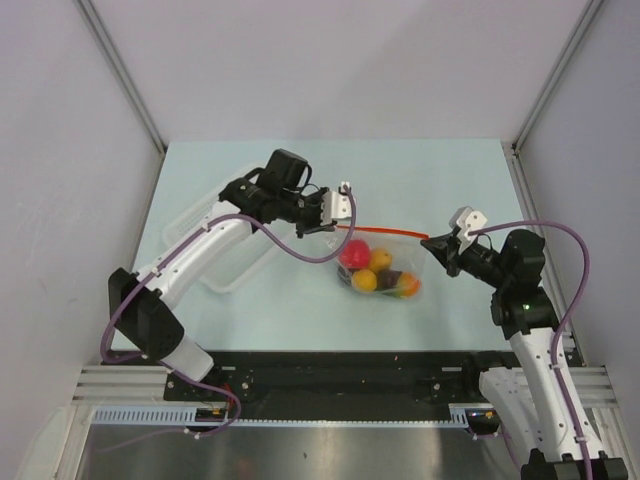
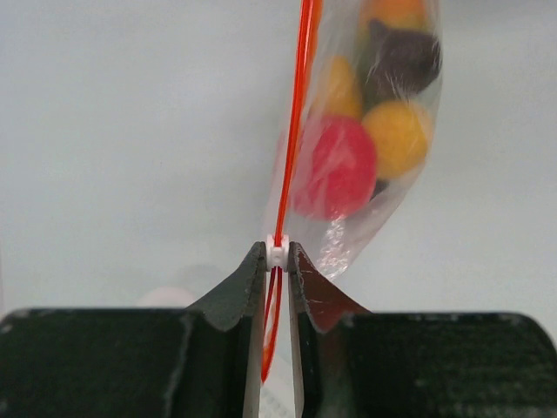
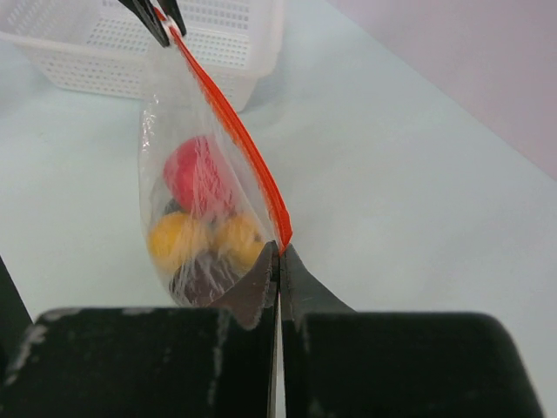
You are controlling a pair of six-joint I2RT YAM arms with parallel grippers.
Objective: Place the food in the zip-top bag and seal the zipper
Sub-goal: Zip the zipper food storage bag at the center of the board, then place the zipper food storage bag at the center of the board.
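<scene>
We see left gripper (image 2: 277, 254) pinching white end of zipper (image 1: 385, 231), 9 o'clock side of bag (image 1: 420, 272). Right gripper (image 3: 278, 252) clamped tight on zipper, 3 o'clock end. Bag hangs between them, food (image 1: 372, 268) inside, 6 o'clock of zipper.

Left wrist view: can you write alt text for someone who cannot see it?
The left gripper pinches the small white end of the red-orange zipper on a clear bag. Red, yellow, orange and dark toy food sits inside it.
</scene>
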